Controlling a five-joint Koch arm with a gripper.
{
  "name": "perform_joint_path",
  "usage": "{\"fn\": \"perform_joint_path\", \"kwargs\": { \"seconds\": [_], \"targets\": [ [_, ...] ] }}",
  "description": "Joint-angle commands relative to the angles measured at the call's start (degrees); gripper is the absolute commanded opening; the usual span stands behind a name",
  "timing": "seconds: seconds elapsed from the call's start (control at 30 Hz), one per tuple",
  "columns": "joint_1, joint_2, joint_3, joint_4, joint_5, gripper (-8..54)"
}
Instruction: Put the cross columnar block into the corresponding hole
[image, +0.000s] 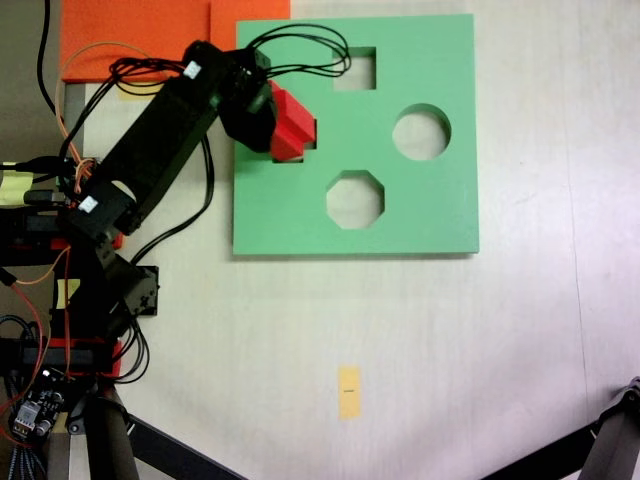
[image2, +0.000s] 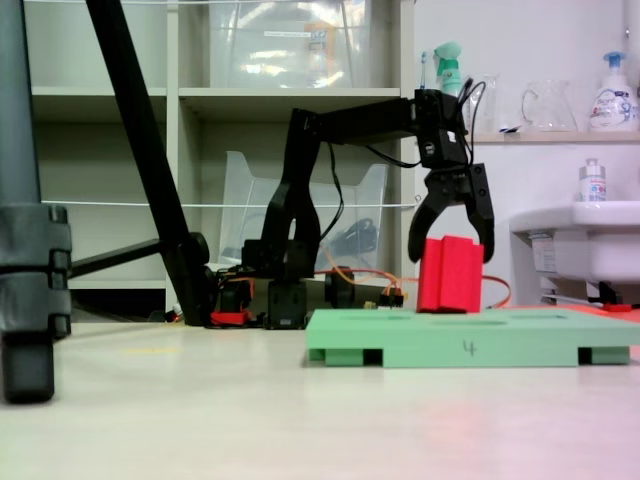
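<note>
Over the left part of the green foam board (image: 430, 215), as the top-down fixed view shows it, the cross columnar block (image: 291, 128) is seen standing upright with its lower end at the board's surface. It appears to be held over the corresponding hole (image: 308, 151), whose outline is largely covered by the block and the arm. In the low fixed view the block (image2: 450, 275) rises well above the board (image2: 470, 345), so it is judged to be not fully seated.

The gripper (image2: 451, 250) is spread around the block's top, with its jaws curving down on either side of it. The jaw tips seem to meet the block's sides, so the block is probably being squeezed. The upright pose is likely kept by the gripper, not by the cutout's walls.

The square cutout (image: 355, 70), the round cutout (image: 421, 132) and the octagonal cutout (image: 355, 199) are left unoccupied, which fits a shape-matched placement. The board is laid flat on the worktop (image: 450, 350), raised slightly on its notched underside, so that a block can drop through a cutout.
</note>
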Motion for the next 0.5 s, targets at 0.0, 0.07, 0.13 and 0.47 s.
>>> {"fn": "perform_joint_path", "kwargs": {
  "seconds": [0.0, 0.07, 0.13, 0.47],
  "targets": [
    [-1.4, 1.3, -0.5, 1.5, 0.5, 23.6],
    [-1.1, -0.3, -0.5, 1.5, 0.4, 23.5],
    [-0.4, -1.6, -0.5, 1.4, 0.4, 23.6],
    [2.2, -2.8, -1.9, 0.5, -0.6, 23.6]
  ]
}}
